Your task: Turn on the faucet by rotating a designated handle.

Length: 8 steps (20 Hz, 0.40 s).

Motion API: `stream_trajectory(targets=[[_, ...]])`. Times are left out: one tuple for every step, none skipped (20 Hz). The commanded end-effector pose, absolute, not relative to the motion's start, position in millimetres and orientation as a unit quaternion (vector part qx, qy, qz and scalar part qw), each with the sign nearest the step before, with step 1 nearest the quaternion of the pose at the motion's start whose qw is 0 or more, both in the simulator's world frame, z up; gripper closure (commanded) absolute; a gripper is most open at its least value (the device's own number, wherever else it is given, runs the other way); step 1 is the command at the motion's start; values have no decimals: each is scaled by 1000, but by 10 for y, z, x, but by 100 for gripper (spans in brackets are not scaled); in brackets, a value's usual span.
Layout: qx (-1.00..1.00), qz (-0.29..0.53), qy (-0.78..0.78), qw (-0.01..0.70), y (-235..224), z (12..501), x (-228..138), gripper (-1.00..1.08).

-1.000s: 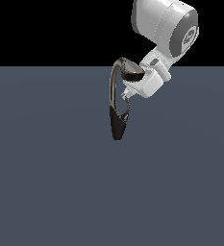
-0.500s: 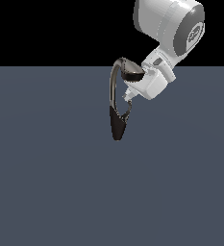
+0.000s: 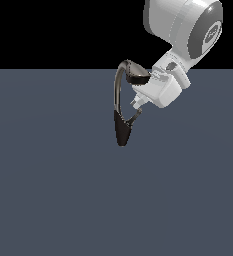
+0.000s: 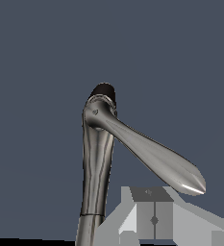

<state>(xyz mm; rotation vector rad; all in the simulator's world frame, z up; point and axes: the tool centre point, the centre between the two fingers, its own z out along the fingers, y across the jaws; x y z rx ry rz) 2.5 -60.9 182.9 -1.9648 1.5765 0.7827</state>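
Edging a touch toward the exterior view's right over the past second, the white robot arm carries its fingers with it, while the faucet stays planted where it was. The shift is slight, but the handle has clearly turned, its tip swinging to the right and down, so the rotation is under way.

The faucet stands on the far part of the grey counter, close to its back edge and a little toward the exterior view's right of the middle, its dark cone base on the surface and its arched neck rising to the flattened spout head. The thin handle sprouts from the base on the arm's side.

In the exterior view the fingers sit just above the handle, apparently touching its tip; how wide they stand, and whether they pinch the lever or merely press it, cannot be told. The wrist view shows the handle sweeping across the front of the fingers, which look to lie close together.

No containers appear in either view.
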Motion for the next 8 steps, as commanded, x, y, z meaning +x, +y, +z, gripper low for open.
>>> stream_trajectory(targets=[[-717,290,584,246,-757,1682,-47,108],[-717,291,584,246,-811,1630,-73,108],[-716,292,585,245,-864,1578,-99,108],[-715,293,586,244,-917,1527,-125,108],[-714,294,586,244,-970,1476,-151,108],[-714,295,587,243,-1022,1425,-176,108],[-713,296,587,243,-1074,1375,-202,108],[-713,296,587,243,-1074,1375,-202,108]])
